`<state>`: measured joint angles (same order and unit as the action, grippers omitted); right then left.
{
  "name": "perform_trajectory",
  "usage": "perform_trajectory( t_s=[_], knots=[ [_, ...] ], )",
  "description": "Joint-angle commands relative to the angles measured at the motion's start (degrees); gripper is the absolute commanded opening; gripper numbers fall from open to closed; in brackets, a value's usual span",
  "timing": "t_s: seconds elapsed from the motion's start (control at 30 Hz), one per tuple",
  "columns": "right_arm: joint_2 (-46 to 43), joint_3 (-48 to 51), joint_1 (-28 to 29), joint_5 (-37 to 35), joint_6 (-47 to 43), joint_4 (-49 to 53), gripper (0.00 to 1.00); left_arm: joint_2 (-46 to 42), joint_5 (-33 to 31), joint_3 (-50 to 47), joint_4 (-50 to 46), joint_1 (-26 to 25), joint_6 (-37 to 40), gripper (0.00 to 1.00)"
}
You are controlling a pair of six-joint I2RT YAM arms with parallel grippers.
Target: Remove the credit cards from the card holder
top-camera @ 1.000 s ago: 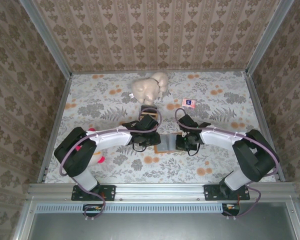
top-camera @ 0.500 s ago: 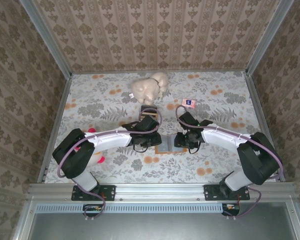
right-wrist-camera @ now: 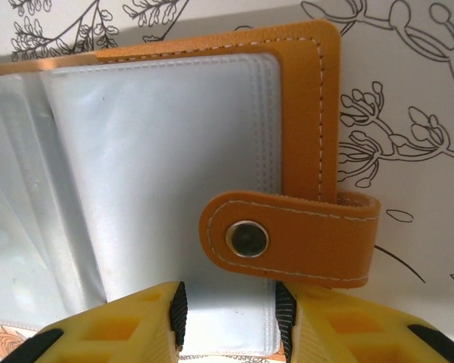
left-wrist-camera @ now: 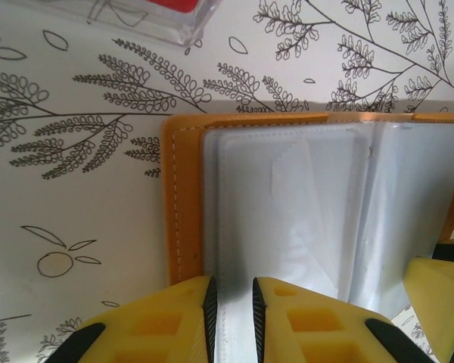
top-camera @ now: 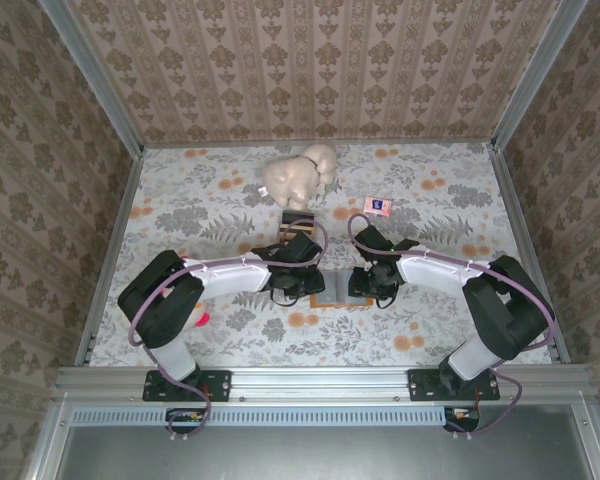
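The card holder lies open and flat between my two grippers, tan-orange with grey-blue plastic pockets. Its snap strap is folded in over the right pocket. My left gripper stands open by a narrow gap over the left pocket's edge, gripping nothing that I can see. The right gripper is open, its pads either side of the right pocket's near corner. The visible pockets look empty. Beyond the holder lies a small stack, the credit cards, whose red edge shows in a clear case.
A cream plush toy sits at the back centre. To the right of the stack lies a small pink packet. A red-and-white object lies beside the left arm. Patterned walls close in the table on three sides.
The right gripper's jaws have opened and it has shifted slightly toward the holder. The left gripper's jaws have narrowed. The holder has stayed where it was.
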<state>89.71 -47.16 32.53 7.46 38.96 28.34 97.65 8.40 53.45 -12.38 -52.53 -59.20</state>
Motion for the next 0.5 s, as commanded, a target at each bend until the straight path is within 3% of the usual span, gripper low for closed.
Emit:
perform_trajectory(
  t_s=[0.0,0.2,0.47],
  knots=[
    [2.06,0.05,0.42,0.18,-0.73,-0.93,0.39,-0.64,0.29,1.33,-1.5,-0.18,-0.22,0.21],
    [1.8,0.26,0.42,1.05,-0.55,-1.72,0.38,-1.88,1.85,0.59,-0.09,0.45,0.75,0.16],
    [2.4,-0.03,0.42,2.02,-0.55,-2.09,0.38,-1.16,5.92,-0.33,4.44,1.35,0.99,0.23]
  ],
)
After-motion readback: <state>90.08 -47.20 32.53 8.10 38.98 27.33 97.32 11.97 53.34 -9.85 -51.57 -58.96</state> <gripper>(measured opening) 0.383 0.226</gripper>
